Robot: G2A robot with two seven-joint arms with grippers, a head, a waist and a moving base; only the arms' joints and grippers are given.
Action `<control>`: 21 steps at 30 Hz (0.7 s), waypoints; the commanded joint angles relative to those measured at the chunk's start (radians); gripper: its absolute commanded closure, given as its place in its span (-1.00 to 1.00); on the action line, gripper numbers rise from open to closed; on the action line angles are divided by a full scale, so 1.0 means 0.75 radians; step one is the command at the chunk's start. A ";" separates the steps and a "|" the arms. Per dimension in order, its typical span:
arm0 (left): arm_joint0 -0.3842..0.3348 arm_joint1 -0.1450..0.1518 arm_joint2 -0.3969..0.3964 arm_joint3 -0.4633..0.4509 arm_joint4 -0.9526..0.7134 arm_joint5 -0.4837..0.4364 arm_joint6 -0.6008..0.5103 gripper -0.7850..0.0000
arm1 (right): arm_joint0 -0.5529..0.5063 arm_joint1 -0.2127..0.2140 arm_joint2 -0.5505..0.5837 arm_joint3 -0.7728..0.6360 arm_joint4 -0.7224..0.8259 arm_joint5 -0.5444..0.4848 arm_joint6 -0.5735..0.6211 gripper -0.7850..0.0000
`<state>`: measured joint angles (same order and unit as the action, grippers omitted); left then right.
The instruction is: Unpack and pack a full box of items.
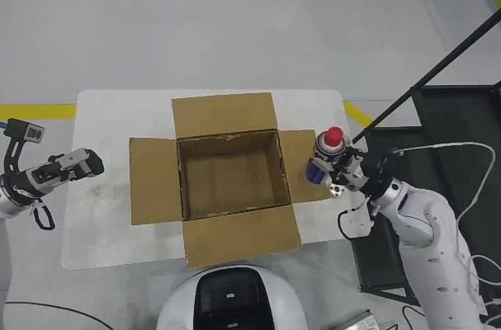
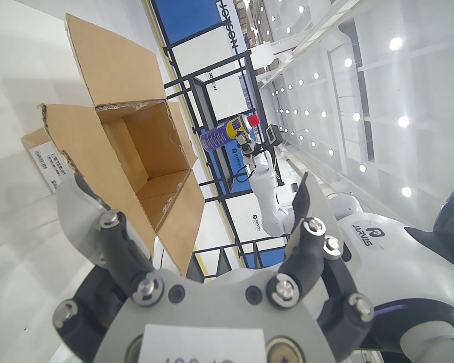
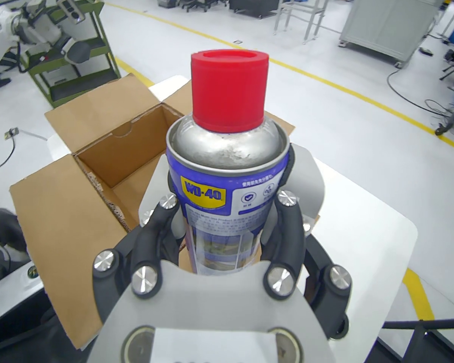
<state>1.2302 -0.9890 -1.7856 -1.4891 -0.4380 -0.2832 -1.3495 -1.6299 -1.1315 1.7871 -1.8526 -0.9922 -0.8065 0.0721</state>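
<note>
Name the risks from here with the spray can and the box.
1. The blue spray can with a red cap hangs over the right flap of the open brown cardboard box, not its opening; released now, it would likely hit the flap and roll off.
2. The right arm's jaws pinch a smooth round body, so it may slip.

The box (image 1: pixel 225 115) is plain brown cardboard inside and out, and one outer side wall bears a white label (image 2: pixel 49 160) with black bars. The spray can (image 3: pixel 227 198) is blue with a yellow patch and white print, its shoulder bare silver, its cap (image 3: pixel 229 90) red. The counter (image 1: pixel 118 124) is white. The left jaws and the right jaws are alike black with silver screws and pale grey pads (image 2: pixel 75 205). The floor (image 1: pixel 233 41) is light grey, crossed by a yellow line (image 1: pixel 27 110)
</note>
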 commanded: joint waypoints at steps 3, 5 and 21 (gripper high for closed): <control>0.000 0.000 0.000 0.000 0.000 0.000 0.000 -1.00 | -0.133 -0.006 0.119 0.083 -0.057 -0.010 -0.311 1.00; 0.000 0.000 0.000 0.000 0.000 0.000 0.000 -1.00 | -0.194 -0.012 0.151 0.128 -0.118 0.012 -0.459 1.00; 0.000 0.000 0.000 0.000 0.000 0.000 0.000 -1.00 | -0.327 -0.032 0.119 0.225 -0.354 0.134 -0.828 1.00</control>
<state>1.2302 -0.9890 -1.7856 -1.4891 -0.4380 -0.2832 -1.3495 -1.8752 -1.1552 1.8764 -1.6835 -1.2572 -0.7060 -0.5489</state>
